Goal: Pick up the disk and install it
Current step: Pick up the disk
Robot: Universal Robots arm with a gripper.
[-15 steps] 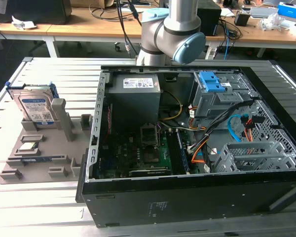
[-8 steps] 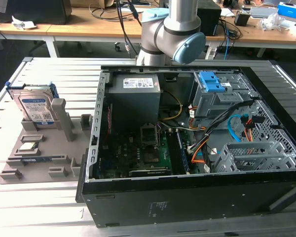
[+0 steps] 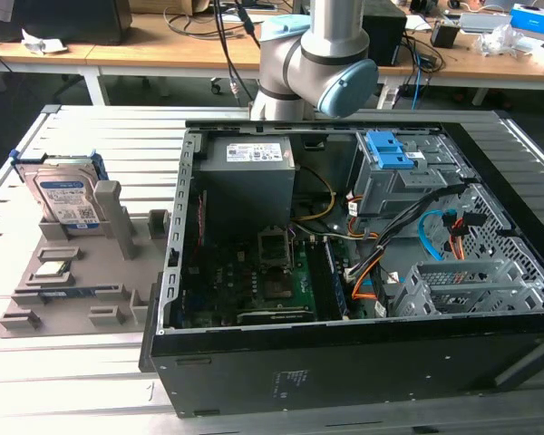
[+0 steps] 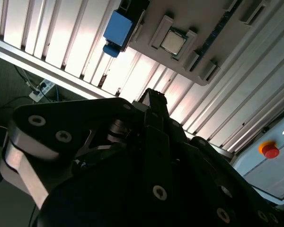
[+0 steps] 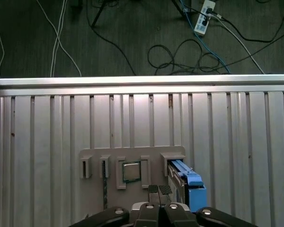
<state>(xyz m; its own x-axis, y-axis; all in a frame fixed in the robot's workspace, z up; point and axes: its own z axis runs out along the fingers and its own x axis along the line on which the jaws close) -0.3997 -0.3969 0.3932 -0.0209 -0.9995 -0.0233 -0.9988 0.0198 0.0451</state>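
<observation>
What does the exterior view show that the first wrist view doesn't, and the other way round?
Exterior view: the open computer case, its power supply and the robot arm. First wrist view: floor cables and a power strip beyond the slatted table. Both: the disk standing in the grey fixture tray, a chip on that tray, and the table.

in the exterior view the disk (image 3: 66,198) stands in a holder tray (image 3: 72,304) on the counter (image 3: 100,136), at nine o'clock from the computer case (image 3: 344,376).

Print on the disk (image 3: 65,195) and power-supply sticker (image 3: 254,152) is illegible.
</observation>
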